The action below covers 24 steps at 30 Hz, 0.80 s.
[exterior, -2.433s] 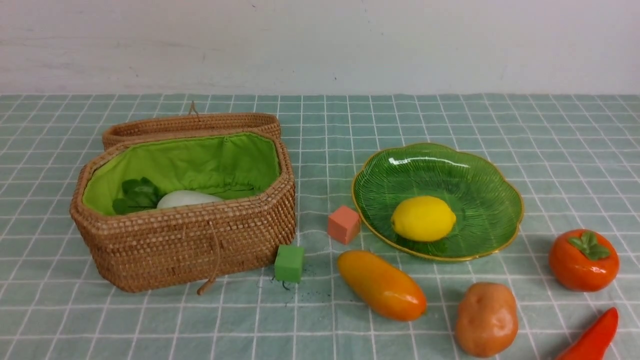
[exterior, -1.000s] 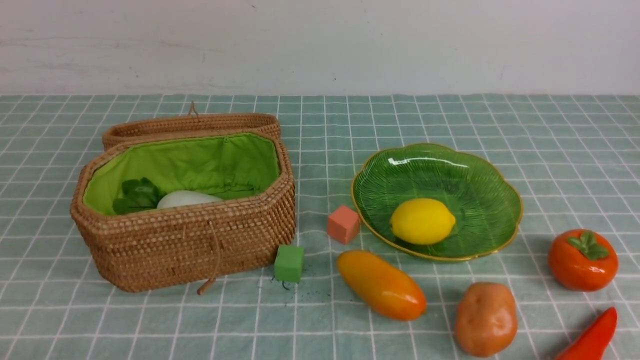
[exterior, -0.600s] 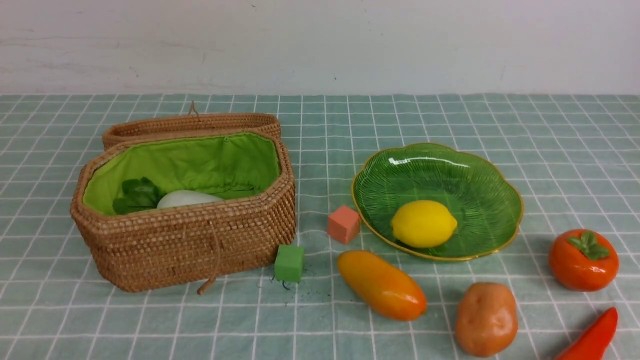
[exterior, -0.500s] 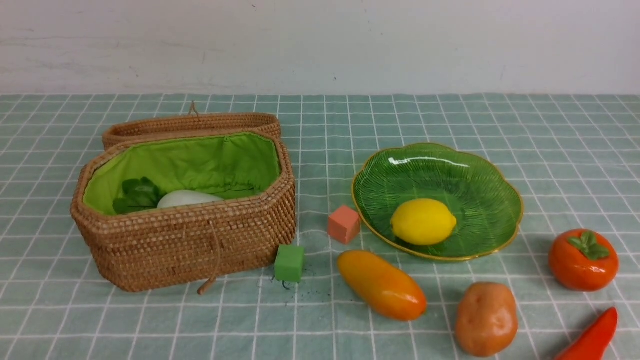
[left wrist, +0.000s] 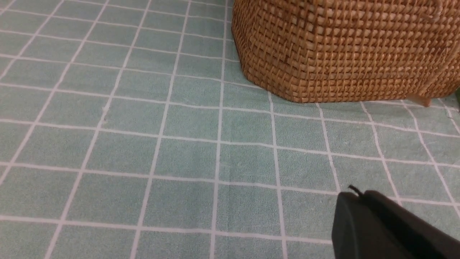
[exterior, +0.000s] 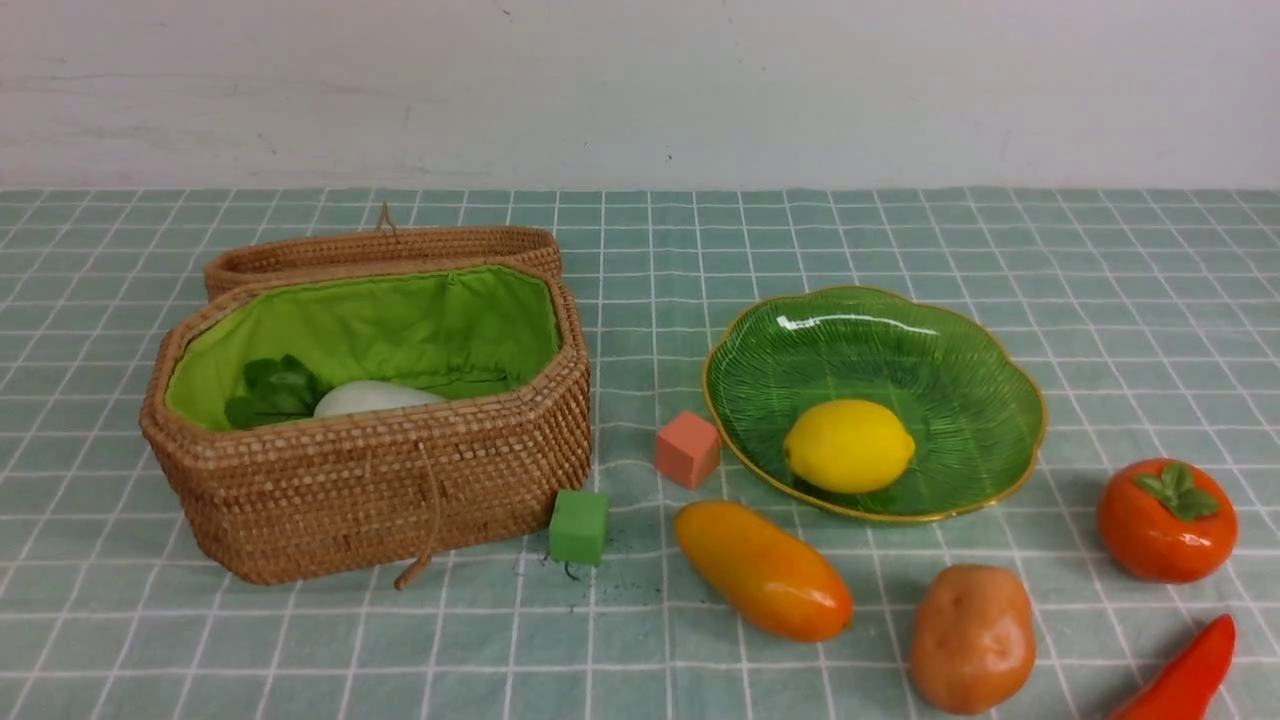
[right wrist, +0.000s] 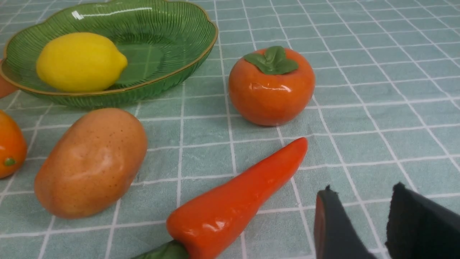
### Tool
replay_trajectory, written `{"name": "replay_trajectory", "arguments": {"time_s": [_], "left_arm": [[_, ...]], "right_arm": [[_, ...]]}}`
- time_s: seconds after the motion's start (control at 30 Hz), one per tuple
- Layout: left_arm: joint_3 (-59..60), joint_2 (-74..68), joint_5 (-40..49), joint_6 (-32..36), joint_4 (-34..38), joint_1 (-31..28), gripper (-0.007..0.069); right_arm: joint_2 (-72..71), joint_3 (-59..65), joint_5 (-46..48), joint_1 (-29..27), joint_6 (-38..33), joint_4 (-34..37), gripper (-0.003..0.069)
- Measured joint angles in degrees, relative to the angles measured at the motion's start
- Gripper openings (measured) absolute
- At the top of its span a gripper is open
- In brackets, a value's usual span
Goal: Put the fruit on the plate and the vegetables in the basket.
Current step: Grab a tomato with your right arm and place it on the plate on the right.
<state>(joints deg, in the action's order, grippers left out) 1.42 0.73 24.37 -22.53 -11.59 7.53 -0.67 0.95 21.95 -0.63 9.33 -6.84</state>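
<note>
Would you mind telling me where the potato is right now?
In the front view the potato lies near the robot on its right side, between the mango and the red pepper.

Beside the black right gripper (right wrist: 363,190), a glossy red pepper (right wrist: 237,194); beyond it an orange-red persimmon (right wrist: 271,90) with green leaf cap, speckled tan-brown potato (right wrist: 91,162), yellow lemon (right wrist: 81,61) on a ribbed green, gold-rimmed plate (right wrist: 172,32). Tan woven basket (exterior: 380,490), bright green lining; teal tablecloth (exterior: 900,240), white grid.

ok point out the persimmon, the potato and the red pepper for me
persimmon (exterior: 1165,530), front view, on its orange body below the leaf cap
potato (exterior: 972,640), front view, on the middle of its brown skin
red pepper (right wrist: 237,194), right wrist view, on the red flesh midway along its length
</note>
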Motion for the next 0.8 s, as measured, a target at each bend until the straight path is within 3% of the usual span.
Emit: {"name": "replay_trajectory", "arguments": {"time_s": [0.23, 0.37, 0.4, 0.57, 0.7, 0.8], "left_arm": [[0.0, 0.0, 0.0, 0.0, 0.0, 0.0, -0.0002], [0.05, 0.0, 0.0, 0.0, -1.22, 0.0, 0.0001], [0.04, 0.0, 0.11, 0.0, -3.06, 0.0, 0.0003], [0.11, 0.0, 0.15, 0.0, -6.58, -0.01, 0.0007], [0.11, 0.0, 0.42, 0.0, -8.33, -0.01, 0.0008], [0.11, 0.0, 0.48, 0.0, -8.39, -0.01, 0.0011]], "right_arm": [[0.0, 0.51, -3.23, 0.0, 0.31, 0.68, 0.0241], [0.0, 0.63, -16.23, 0.0, 6.54, 6.84, 0.0241], [0.0, 0.63, -23.46, 0.0, 10.47, 9.58, 0.0241], [0.0, 0.58, -35.21, -0.31, 13.63, 10.82, 0.0241], [2.26, -6.64, -34.59, -0.31, 20.19, 12.12, 0.0241], [6.06, -13.82, -32.01, -0.31, 21.37, 11.49, 0.0241]]}}
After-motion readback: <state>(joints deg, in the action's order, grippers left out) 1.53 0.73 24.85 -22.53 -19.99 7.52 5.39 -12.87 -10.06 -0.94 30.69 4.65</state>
